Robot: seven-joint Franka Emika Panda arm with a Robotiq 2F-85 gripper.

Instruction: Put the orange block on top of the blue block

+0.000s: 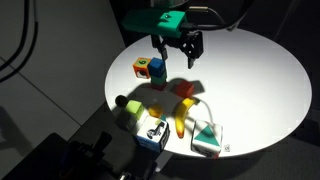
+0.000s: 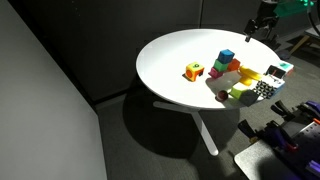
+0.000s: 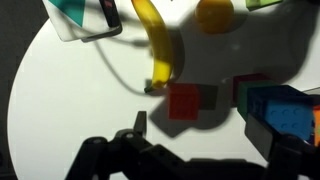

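- Hovering above mid-table: gripper [image 1: 180, 52] spread wide, holding nothing.
- Orange block [image 3: 185, 100] sits away from every edge, just beside the banana [image 3: 155, 45] tip; blue block [image 3: 288, 110] is near.
- Risk: a descending finger clips the banana or blue block, shoving the orange block askew.

Round white table [image 1: 250, 80], yellow banana [image 3: 153, 40], white box with green triangle [image 1: 207, 135]
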